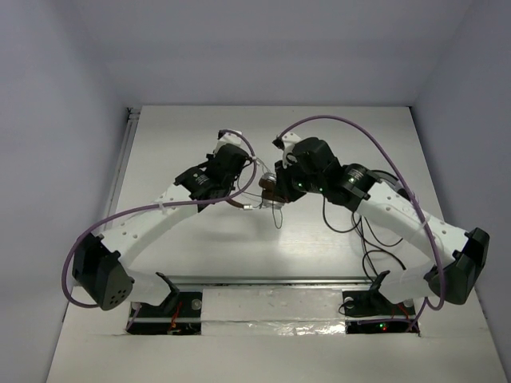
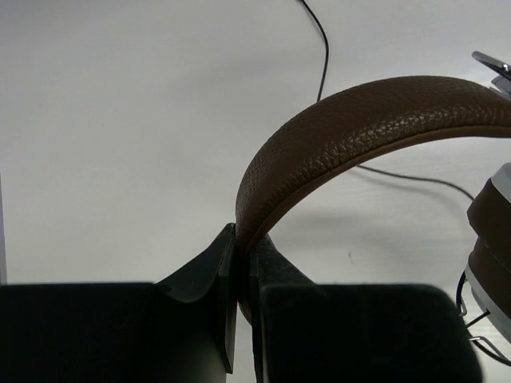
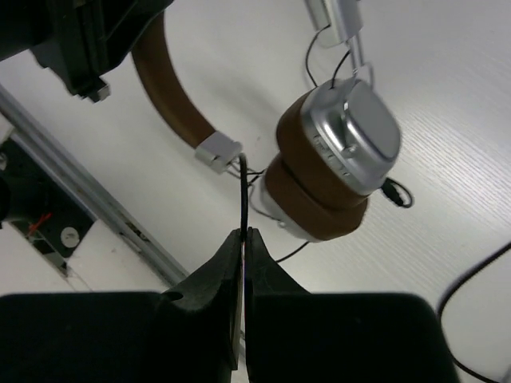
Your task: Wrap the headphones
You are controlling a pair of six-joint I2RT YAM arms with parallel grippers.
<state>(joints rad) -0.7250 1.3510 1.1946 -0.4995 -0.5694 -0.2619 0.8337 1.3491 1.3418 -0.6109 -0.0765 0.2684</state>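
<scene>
Headphones (image 1: 267, 193) are held mid-table, left gripper (image 2: 238, 263) at their 9 o'clock clenched on the brown headband (image 2: 359, 120), right gripper (image 3: 243, 239) at 3 o'clock pinching the thin black cable (image 3: 243, 191), so wrapping seems in hand and next calls for looping that cable around the band.

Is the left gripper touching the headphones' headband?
Touching. The left wrist view shows the left gripper shut on the brown headband, no gap.
</scene>
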